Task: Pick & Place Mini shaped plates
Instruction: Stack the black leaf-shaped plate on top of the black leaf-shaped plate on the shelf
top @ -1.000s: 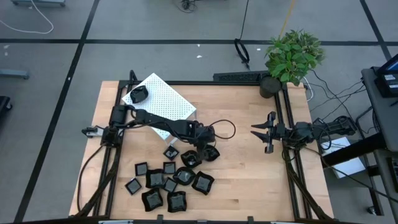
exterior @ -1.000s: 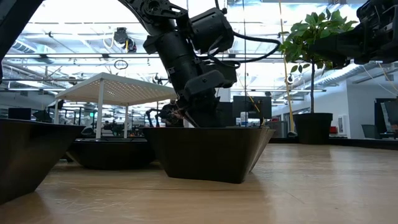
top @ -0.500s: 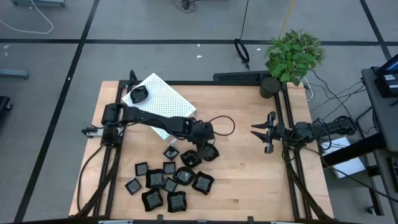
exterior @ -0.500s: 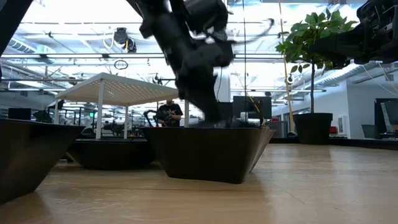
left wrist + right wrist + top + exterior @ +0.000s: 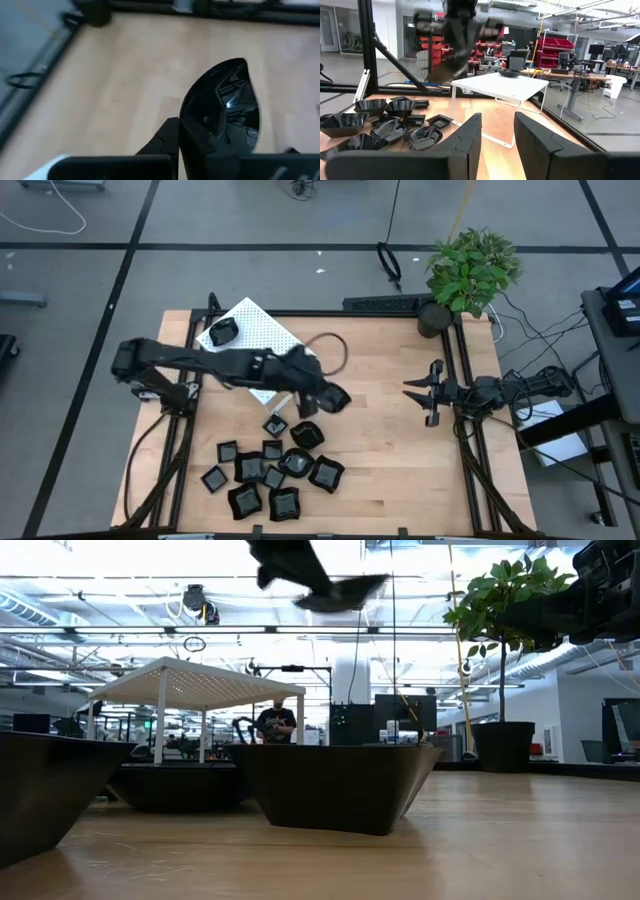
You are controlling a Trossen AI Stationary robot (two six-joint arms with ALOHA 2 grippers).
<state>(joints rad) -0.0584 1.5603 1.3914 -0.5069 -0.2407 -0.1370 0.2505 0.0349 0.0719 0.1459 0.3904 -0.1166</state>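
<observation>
lifted plate (image 5: 333,397) now hangs beside the white box (image 5: 262,340), above clustered plates (image 5: 272,471).

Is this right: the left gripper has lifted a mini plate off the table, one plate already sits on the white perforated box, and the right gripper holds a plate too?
Not quite. The right gripper is open and empty, as its wrist view shows. The rest stands: the left gripper carries a mini plate in the air, and another plate sits on the white perforated box.

Wooden desk (image 5: 400,470) with black frame. On it: white perforated box (image 5: 262,340) at back left, one dish (image 5: 222,331) on top; cluster of black dishes (image 5: 272,473) at front left.
</observation>
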